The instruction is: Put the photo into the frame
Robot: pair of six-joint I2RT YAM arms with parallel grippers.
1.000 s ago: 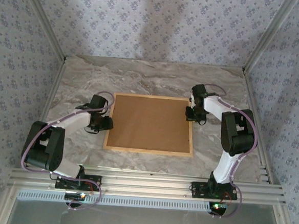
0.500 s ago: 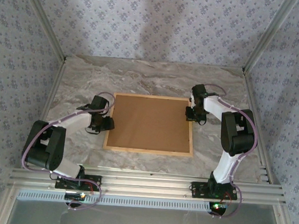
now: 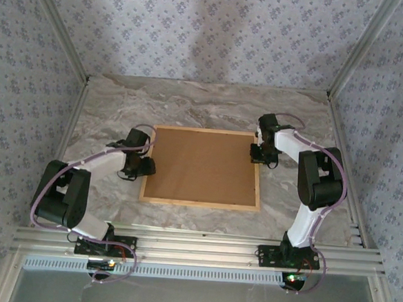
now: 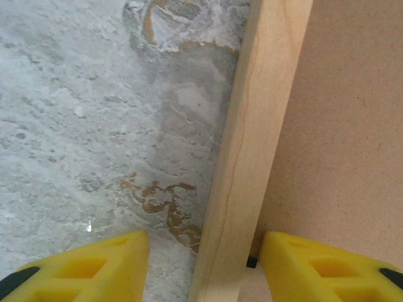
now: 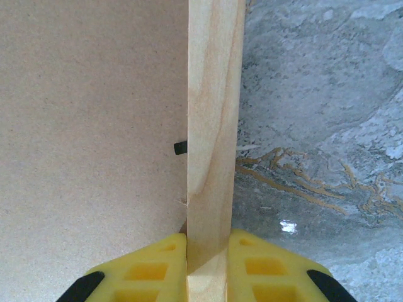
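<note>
As viewed from above, the frame (image 3: 199, 204) lies flat on the table (image 3: 204, 106) with the brown backing board (image 3: 204, 166) up, spanning from the left gripper (image 3: 145, 166) to the right gripper (image 3: 257, 155).

Left wrist: the jaws are spread wide and hold nothing. The frame (image 4: 252, 126) edge runs between them, closer to the inner finger (image 4: 315, 264).

Right wrist: the jaws are pinched onto the frame (image 5: 214, 94) edge, one finger (image 5: 148, 264) against each side.

The frame is probably light, stiff, smooth wood. Its thin rails suit edge pinches, though the board may slip out if tilted.
</note>
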